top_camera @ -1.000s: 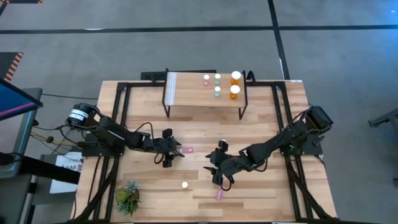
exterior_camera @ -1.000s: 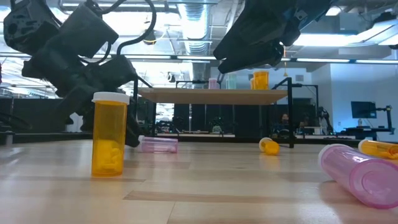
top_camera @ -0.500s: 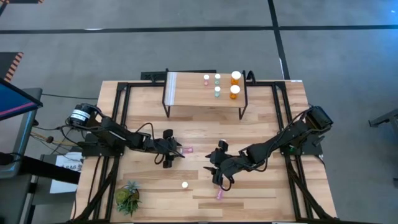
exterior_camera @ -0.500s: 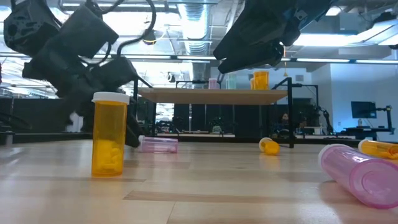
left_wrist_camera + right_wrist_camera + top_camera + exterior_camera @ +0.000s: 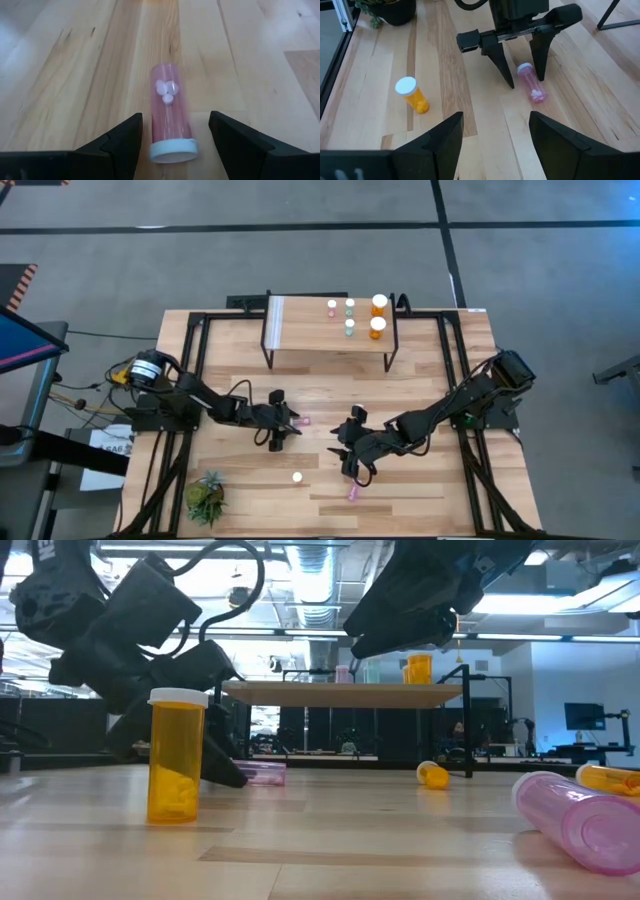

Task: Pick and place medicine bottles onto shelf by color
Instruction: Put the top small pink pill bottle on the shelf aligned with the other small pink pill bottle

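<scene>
A pink bottle (image 5: 170,112) with a white cap lies on its side on the table (image 5: 420,380). It also shows in the high view (image 5: 301,421). My left gripper (image 5: 175,117) is open and low, with one finger on each side of the bottle's cap end and not touching it. My right gripper (image 5: 496,116) is open and empty above the table's middle (image 5: 352,465). The shelf (image 5: 310,330) at the far side holds one pink, two teal and two orange bottles near its right end. An orange bottle (image 5: 175,755) stands upright. Another pink bottle (image 5: 352,493) lies near the front.
A small green plant (image 5: 205,498) stands at the near left. In the low view a small orange bottle (image 5: 433,775) lies on its side, and another orange one (image 5: 610,778) lies at the right edge. Black frame rails (image 5: 195,360) run along the table's sides.
My left gripper has gone toward the table's right edge and down, so its open fingers now stand on either side of the lying pink bottle. The bottle has not moved.
</scene>
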You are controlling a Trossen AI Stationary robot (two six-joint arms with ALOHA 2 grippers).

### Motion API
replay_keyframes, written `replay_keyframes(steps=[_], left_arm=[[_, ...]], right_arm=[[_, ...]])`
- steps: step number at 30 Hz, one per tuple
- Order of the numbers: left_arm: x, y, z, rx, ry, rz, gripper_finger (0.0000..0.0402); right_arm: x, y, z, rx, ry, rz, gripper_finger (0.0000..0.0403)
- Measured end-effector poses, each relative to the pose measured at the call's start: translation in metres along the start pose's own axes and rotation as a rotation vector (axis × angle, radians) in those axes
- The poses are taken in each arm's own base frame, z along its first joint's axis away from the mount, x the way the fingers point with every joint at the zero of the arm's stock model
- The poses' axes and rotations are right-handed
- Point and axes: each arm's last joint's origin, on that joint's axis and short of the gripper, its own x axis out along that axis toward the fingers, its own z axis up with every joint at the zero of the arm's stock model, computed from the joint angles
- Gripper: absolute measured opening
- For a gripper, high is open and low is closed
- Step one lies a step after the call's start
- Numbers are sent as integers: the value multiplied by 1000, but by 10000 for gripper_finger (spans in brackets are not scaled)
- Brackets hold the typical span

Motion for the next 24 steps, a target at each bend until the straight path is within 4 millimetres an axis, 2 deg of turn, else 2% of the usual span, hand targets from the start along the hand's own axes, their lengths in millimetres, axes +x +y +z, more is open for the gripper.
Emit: replay_keyframes(steps=[9, 16, 24], left_arm=[[-2, 0, -1, -20, 32, -4, 224], [-16, 2, 3, -11, 76, -10, 223], [-21, 2, 6, -13, 59, -26, 184]], right_arm=[[0, 0, 0, -1, 1, 0, 249], [0, 0, 0, -1, 1, 0, 249], [0, 0, 0, -1, 1, 0, 249]])
